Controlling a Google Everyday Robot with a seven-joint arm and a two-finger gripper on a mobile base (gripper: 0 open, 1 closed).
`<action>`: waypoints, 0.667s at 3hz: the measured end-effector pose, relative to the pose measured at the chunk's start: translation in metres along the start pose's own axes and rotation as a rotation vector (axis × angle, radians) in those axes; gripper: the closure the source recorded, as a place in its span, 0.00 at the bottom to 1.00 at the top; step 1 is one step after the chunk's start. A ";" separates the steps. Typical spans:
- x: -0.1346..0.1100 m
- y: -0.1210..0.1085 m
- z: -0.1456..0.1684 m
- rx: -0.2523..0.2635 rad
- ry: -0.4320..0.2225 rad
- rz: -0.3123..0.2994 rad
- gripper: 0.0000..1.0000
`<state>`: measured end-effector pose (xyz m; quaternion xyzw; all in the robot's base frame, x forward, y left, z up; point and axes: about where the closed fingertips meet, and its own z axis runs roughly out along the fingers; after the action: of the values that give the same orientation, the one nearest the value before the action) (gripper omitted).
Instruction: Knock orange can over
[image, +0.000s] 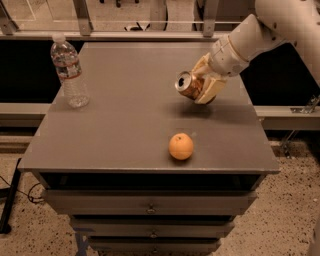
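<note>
The orange can (188, 85) is a copper-orange drink can with a silver top. It is tipped steeply, its top facing left toward the camera, and it hangs just above the grey table (125, 125) at the right side, over its own shadow. My gripper (201, 86) comes in from the upper right on a white arm. Its tan fingers (210, 90) are closed around the can's body.
A clear water bottle (69, 72) stands upright at the table's back left. A round orange fruit (181, 146) lies near the front edge, below the can. The table's right edge is close behind the gripper. Drawers sit under the tabletop.
</note>
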<state>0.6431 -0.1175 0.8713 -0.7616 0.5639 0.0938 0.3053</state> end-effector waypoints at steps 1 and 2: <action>0.015 -0.013 0.006 -0.009 0.089 -0.086 1.00; 0.015 -0.013 0.006 -0.009 0.089 -0.086 1.00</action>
<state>0.6614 -0.1235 0.8638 -0.7900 0.5431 0.0491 0.2803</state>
